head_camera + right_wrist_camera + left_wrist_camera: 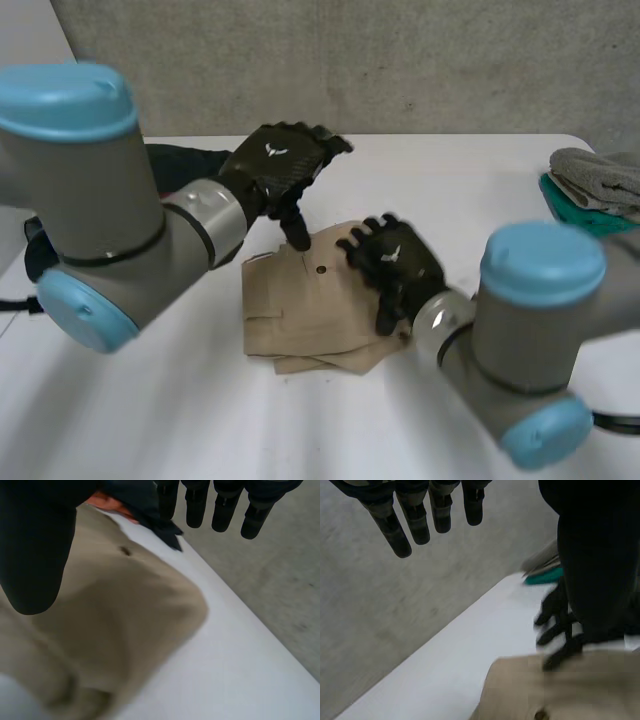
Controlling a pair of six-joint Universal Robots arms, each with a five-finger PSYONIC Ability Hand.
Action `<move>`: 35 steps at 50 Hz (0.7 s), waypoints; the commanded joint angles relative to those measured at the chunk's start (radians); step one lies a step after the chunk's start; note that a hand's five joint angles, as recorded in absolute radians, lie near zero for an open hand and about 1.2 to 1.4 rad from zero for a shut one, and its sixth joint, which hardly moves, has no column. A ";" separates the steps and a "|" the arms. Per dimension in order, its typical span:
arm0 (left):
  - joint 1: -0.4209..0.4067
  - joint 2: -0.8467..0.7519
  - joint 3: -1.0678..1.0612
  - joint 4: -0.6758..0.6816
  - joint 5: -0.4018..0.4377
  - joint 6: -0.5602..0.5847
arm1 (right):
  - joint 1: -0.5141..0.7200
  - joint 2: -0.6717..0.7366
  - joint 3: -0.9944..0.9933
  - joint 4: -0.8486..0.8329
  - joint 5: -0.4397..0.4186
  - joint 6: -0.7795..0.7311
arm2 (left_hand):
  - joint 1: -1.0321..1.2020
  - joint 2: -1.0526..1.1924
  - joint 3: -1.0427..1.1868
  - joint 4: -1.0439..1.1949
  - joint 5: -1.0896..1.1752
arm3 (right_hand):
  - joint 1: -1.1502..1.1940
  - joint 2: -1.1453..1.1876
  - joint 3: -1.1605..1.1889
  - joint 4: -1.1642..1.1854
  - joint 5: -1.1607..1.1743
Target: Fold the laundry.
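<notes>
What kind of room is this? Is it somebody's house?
Probably a robot lab or test room, not a home: a bare white table, a plain grey wall behind it, and robot arms working on a tan garment.

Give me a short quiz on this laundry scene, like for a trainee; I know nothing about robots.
1. True or false: the folded beige cloth garment lies on the white table.
2. Which is nearer the pile of grey and teal cloths: A, the black left hand, or B, the black right hand?
3. Short answer: is either hand gripping the garment?
Key: 1 true. 2 B. 3 No; both hands' fingers are straight, open.
</notes>
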 commanded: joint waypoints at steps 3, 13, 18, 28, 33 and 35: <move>0.043 -0.012 0.072 -0.120 0.255 -0.007 | 0.028 0.067 0.142 -0.234 -0.006 -0.061 | 0.039 0.011 0.004 0.015 -0.006 | -0.049 -0.037 -0.035 -0.045 -0.048; 0.040 -0.023 0.063 -0.120 0.258 -0.009 | 0.027 0.231 0.001 -0.287 -0.003 -0.083 | 0.039 0.011 0.004 0.015 -0.006 | -0.048 -0.036 -0.034 -0.043 -0.047; 0.042 -0.023 0.063 -0.120 0.258 -0.009 | 0.024 0.259 -0.025 -0.311 -0.008 -0.061 | 0.039 0.011 0.004 0.015 -0.006 | 0.875 0.886 0.888 0.879 0.876; 0.055 -0.009 0.075 -0.120 0.252 -0.010 | -0.004 0.199 -0.111 -0.462 0.004 0.043 | 0.037 0.008 0.001 0.012 -0.009 | 1.173 1.185 1.187 1.177 1.174; 0.054 -0.002 0.088 -0.119 0.252 -0.015 | -0.062 0.192 -0.182 -0.411 -0.009 0.057 | 0.037 0.008 0.001 0.012 -0.009 | 1.173 1.185 1.187 1.177 1.174; 0.055 0.004 0.091 -0.120 0.252 -0.018 | -0.068 0.201 -0.208 -0.353 -0.015 0.057 | 0.034 0.005 -0.002 0.009 -0.012 | 1.173 1.185 1.187 1.177 1.174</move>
